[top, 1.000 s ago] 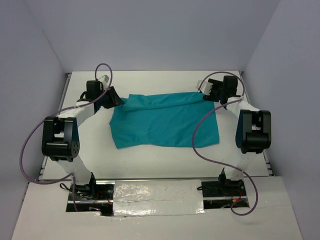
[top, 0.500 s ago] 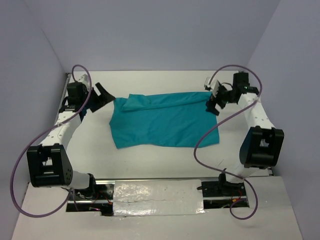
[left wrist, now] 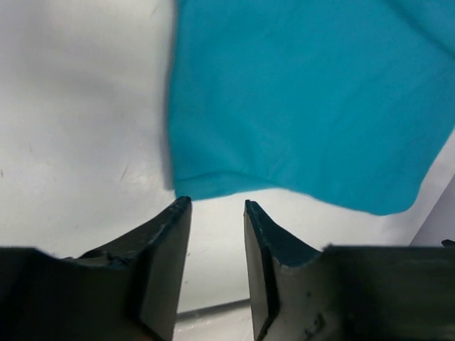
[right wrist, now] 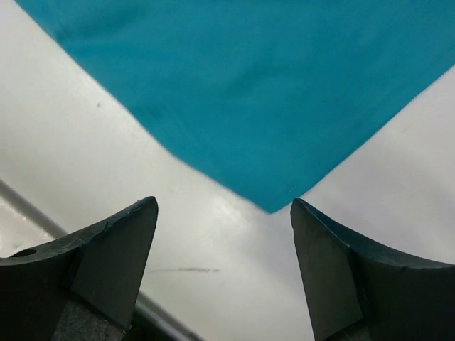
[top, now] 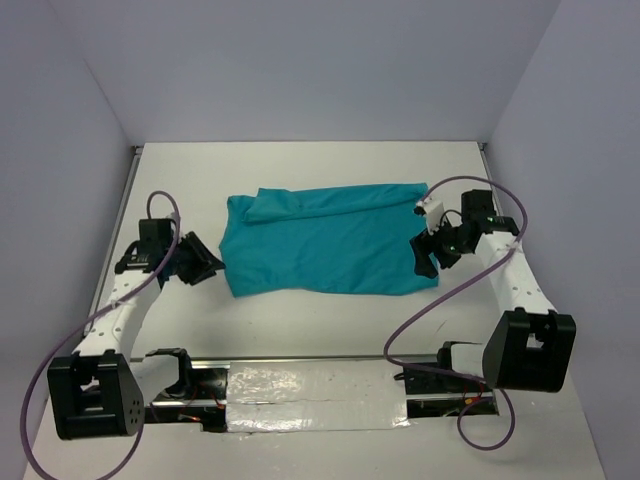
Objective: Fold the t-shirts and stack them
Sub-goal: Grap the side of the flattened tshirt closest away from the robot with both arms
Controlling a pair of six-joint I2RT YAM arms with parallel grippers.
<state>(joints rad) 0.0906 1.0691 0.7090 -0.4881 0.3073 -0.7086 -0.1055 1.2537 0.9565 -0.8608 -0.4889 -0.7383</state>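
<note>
The teal t-shirt [top: 330,240] lies flat on the white table, folded into a rough rectangle with a creased far edge. My left gripper [top: 207,266] is low beside its near left corner, open and empty. In the left wrist view the t-shirt [left wrist: 306,92] lies just beyond the left gripper [left wrist: 217,207], not touching it. My right gripper [top: 424,256] is at the shirt's near right side, open wide and empty. In the right wrist view the right gripper [right wrist: 222,207] faces a corner of the t-shirt [right wrist: 249,85], with that corner close to the right fingertip.
The white table [top: 300,320] is closed in by pale walls on three sides. A metal rail with taped plates [top: 315,385] runs along the near edge. Purple cables [top: 420,310] loop from both arms.
Both grippers have let go of the shirt's far edge and drawn back toward the near side, each now low beside a near corner. The shirt has settled flat.
</note>
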